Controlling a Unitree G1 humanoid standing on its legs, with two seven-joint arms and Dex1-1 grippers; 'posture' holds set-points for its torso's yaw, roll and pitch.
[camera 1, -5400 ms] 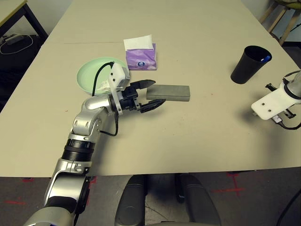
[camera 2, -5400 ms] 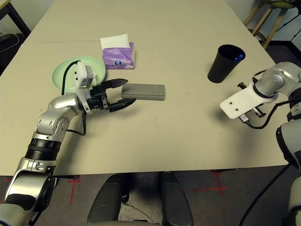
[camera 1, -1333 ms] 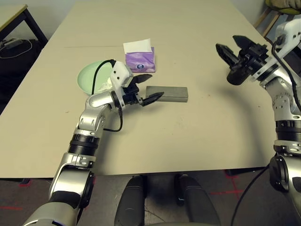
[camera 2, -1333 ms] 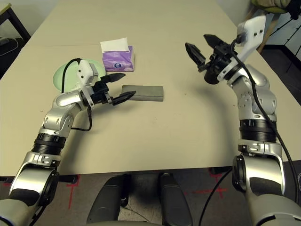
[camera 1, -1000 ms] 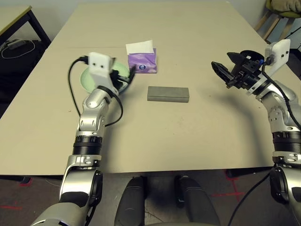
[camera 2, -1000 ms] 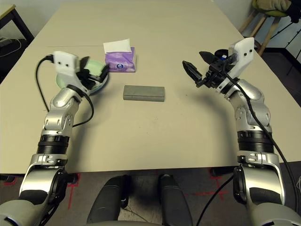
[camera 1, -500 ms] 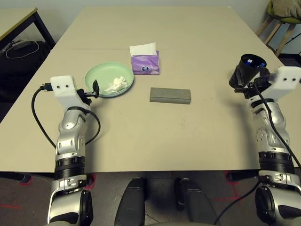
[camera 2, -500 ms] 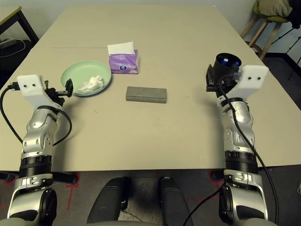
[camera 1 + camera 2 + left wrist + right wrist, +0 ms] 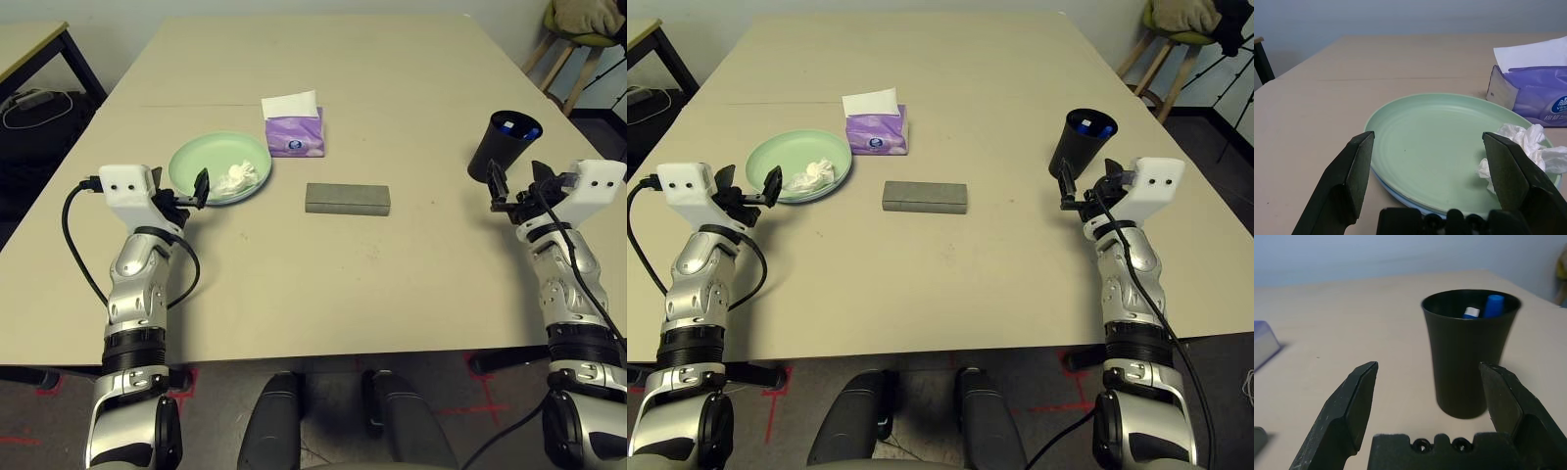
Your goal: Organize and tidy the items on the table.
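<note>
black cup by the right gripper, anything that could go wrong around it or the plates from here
The black cup stands upright with pen ends poking above its rim, just ahead of the open right gripper; a forward nudge might tip it and spill them.

The crumpled tissue lies loose on the mint green plate, which sits on a blue one; lifting or tilting the stack with the open left gripper could let the tissue slide off, or the plates shift apart.

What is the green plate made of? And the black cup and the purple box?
The green plate looks like smooth plastic or melamine, going by its even colour and soft sheen. The black cup seems thin matte plastic, with a slim rim. The purple box looks like soft printed film or thin card; I can't tell which.
</note>
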